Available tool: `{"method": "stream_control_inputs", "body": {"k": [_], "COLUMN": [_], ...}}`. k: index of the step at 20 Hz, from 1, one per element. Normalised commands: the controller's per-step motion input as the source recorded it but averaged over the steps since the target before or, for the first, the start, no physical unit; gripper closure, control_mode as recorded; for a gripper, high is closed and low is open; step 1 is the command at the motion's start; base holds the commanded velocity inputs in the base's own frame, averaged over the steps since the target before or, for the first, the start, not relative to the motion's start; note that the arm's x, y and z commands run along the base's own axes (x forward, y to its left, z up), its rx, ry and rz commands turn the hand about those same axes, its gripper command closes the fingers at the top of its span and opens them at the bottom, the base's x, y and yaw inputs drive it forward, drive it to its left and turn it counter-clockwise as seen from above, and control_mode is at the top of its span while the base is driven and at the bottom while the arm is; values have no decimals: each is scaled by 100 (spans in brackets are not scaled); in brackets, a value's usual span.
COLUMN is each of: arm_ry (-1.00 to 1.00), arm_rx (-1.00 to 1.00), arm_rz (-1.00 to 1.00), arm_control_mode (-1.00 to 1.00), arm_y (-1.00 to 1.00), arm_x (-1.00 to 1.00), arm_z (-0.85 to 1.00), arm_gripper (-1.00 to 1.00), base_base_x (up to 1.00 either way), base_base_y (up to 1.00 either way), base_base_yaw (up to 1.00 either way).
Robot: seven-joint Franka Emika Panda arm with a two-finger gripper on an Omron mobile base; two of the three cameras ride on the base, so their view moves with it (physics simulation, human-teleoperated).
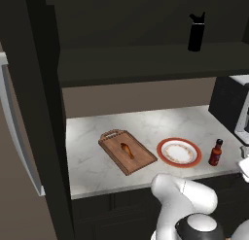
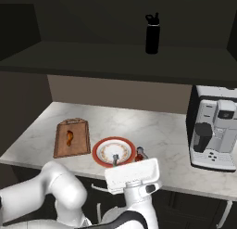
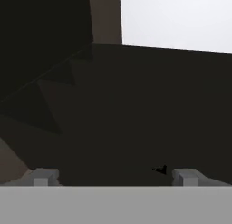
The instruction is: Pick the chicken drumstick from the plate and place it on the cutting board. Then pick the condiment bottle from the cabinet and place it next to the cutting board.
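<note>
Left base view: drumstick (image 1: 126, 149) lying on the board (image 1: 138, 159), plate (image 1: 166, 145) just right of it, red bottle (image 1: 215, 153) upright on the counter (image 1: 92, 163) right of the plate, black bottle (image 1: 196, 32) on the cabinet (image 1: 131, 59) shelf. Right base view: same layout, with a coffee machine (image 2: 214, 128) at far right. Hand view: gripper (image 3: 113, 177) fingertips (image 3: 45, 177) spread wide, empty, facing a dark surface.
</note>
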Motion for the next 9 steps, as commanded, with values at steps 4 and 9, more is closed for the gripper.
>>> {"method": "stream_control_inputs", "body": {"k": [4, 9], "arm_ry": [-1, -4], "arm_rx": [-14, -14], "arm_rz": [3, 1], "arm_control_mode": [-100, -100], "arm_y": [1, 0], "arm_x": [-33, -43], "arm_z": [29, 22], "arm_gripper": [-100, -100], "base_base_x": [0, 0], "base_base_y": [0, 0], "base_base_yaw": [0, 0]}}
